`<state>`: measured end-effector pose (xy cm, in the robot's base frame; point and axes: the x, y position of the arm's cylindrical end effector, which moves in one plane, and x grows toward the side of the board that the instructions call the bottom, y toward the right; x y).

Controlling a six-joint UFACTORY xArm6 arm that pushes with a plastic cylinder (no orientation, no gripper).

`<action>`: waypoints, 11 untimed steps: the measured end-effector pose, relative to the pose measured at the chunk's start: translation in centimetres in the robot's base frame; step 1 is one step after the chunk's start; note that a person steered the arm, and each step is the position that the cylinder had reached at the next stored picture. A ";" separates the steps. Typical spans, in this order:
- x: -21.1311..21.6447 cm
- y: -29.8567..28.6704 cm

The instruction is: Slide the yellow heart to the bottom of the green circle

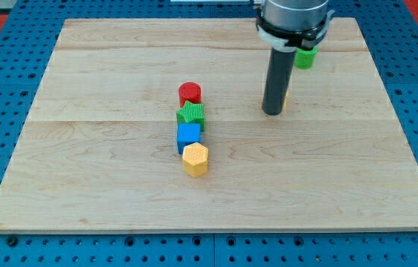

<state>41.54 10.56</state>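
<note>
My tip rests on the wooden board, right of centre in the upper half. Only a thin yellow sliver shows at the rod's right edge just above the tip; its shape cannot be made out, and it may be the yellow heart. The green circle lies toward the view's top right of the tip, partly hidden behind the arm's body. The sliver sits below and a little left of the green circle.
A column of blocks stands left of the tip: a red circle, a green star, a blue cube and a yellow hexagon, touching or nearly touching. Blue pegboard surrounds the board.
</note>
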 end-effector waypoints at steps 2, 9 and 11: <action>-2.1 4.0; -2.6 3.7; -4.8 4.9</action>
